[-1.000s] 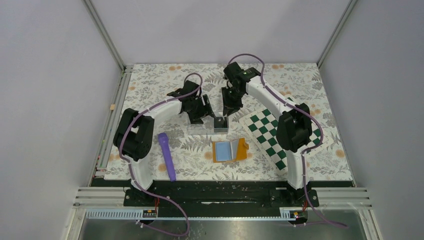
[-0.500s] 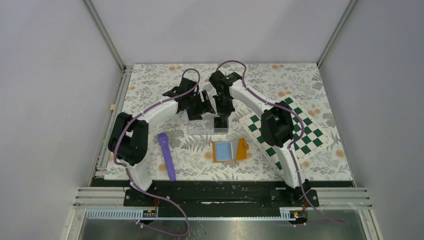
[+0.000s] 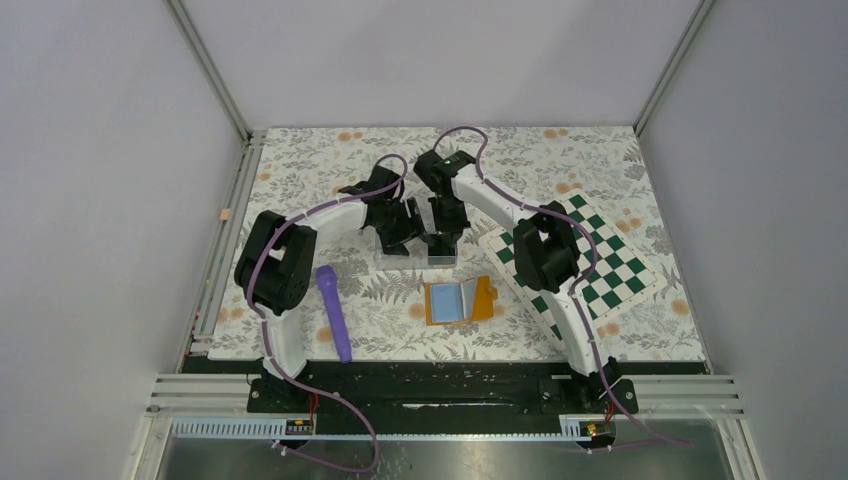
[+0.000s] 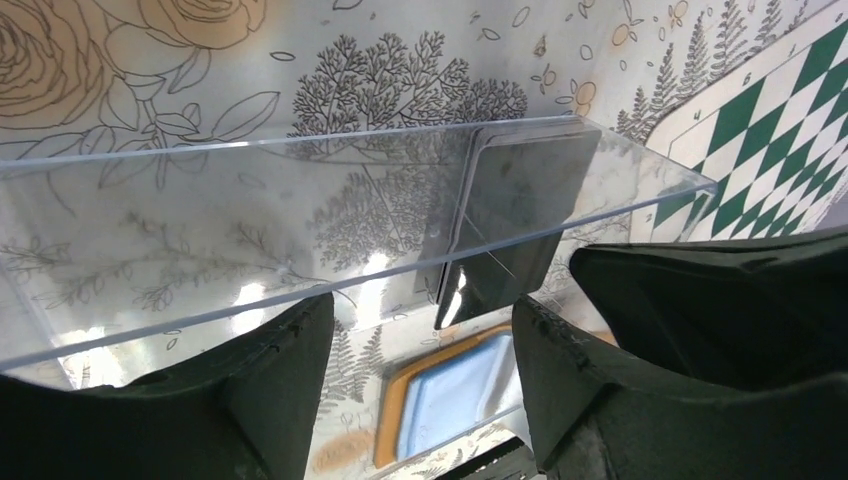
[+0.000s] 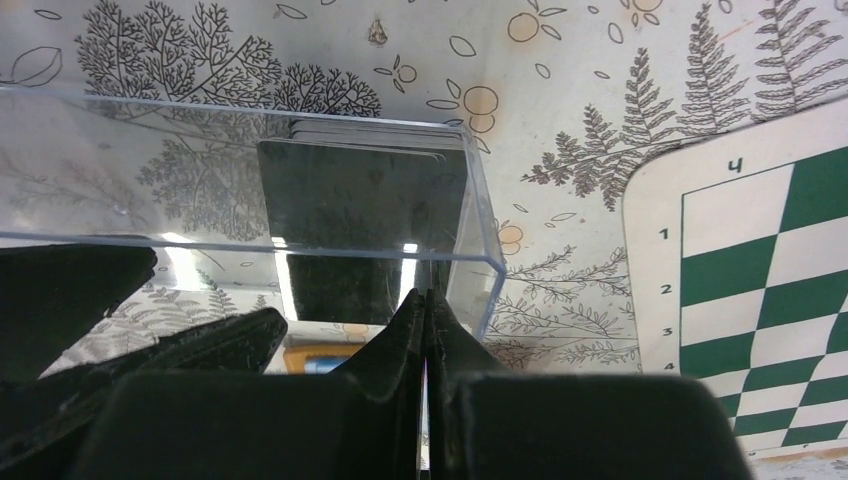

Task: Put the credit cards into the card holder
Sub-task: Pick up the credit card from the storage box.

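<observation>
Right pincer (image 5: 428, 312): pressed together, nothing visibly pinched, tip over the cards in the clear box (image 5: 120, 170), right end. Left pincer (image 4: 420, 312): spread, over the box. Credit cards (image 5: 365, 190): stacked inside the box, right end. Card holder (image 3: 458, 300): open, just nearer than the box. Advice: reopen the right pincer, enter from above, lift one card only, left steadying the box.
</observation>
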